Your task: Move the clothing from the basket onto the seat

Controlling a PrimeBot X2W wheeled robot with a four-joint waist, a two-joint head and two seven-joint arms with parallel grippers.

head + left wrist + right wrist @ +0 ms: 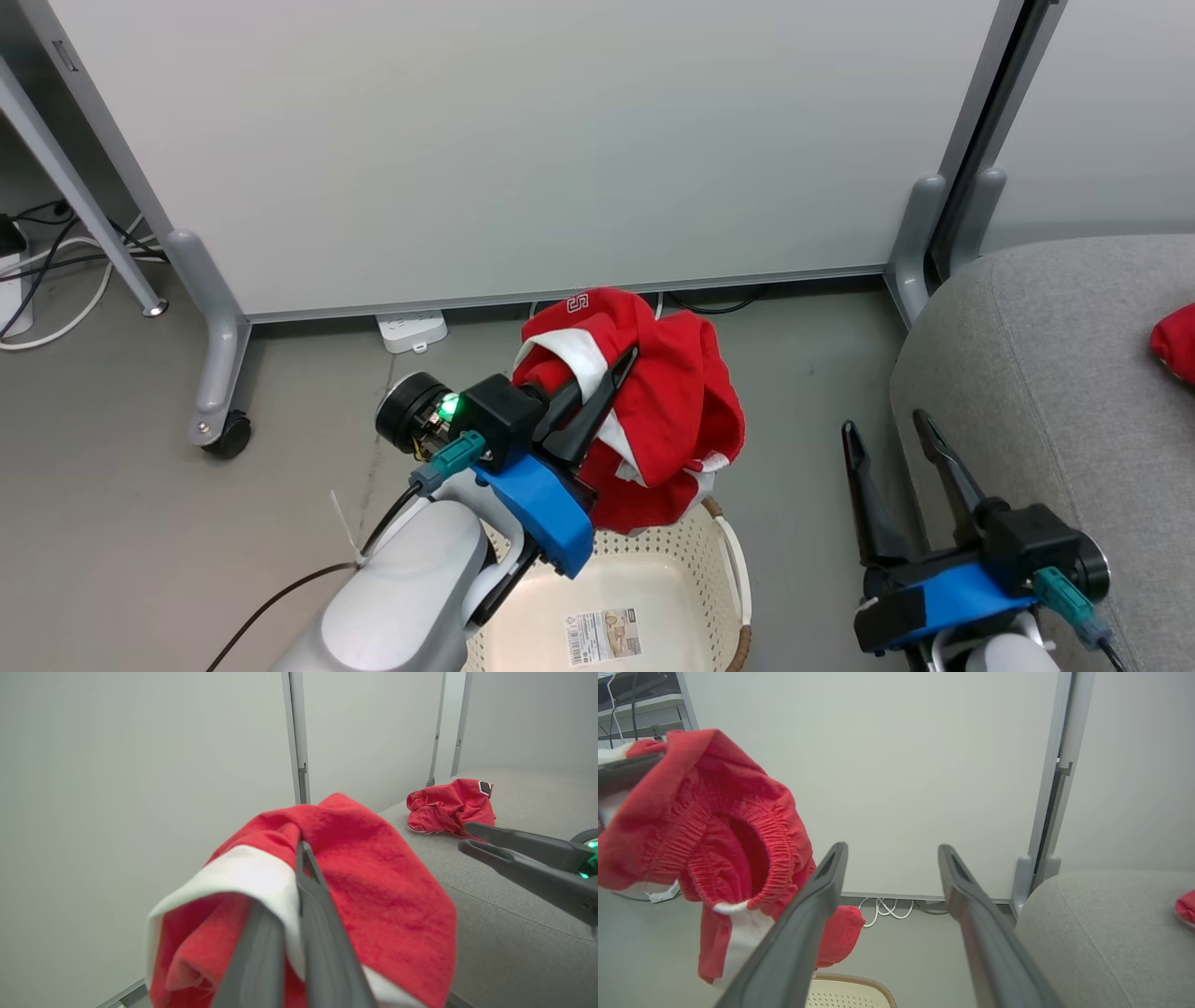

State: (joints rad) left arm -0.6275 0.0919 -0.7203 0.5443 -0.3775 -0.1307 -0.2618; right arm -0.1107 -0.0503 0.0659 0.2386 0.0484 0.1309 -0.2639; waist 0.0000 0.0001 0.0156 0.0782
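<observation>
My left gripper (627, 358) is shut on a piece of the clothing (677, 411), red shorts with white trim and an elastic waistband (714, 826). The shorts hang in the air above the far end of the cream basket (731, 551), whose base shows a paper label. In the left wrist view the closed fingers (308, 896) pinch the white-edged fabric (373, 882). My right gripper (884, 422) stands open and empty between the basket and the grey seat (1046, 373), its fingers spread wide (893, 848). Another red garment (448, 805) lies on the seat.
A white partition panel (523, 140) on grey feet with casters (224, 434) stands behind the basket. A power strip (411, 329) and cables lie on the floor at its base. Grey floor spreads to the left.
</observation>
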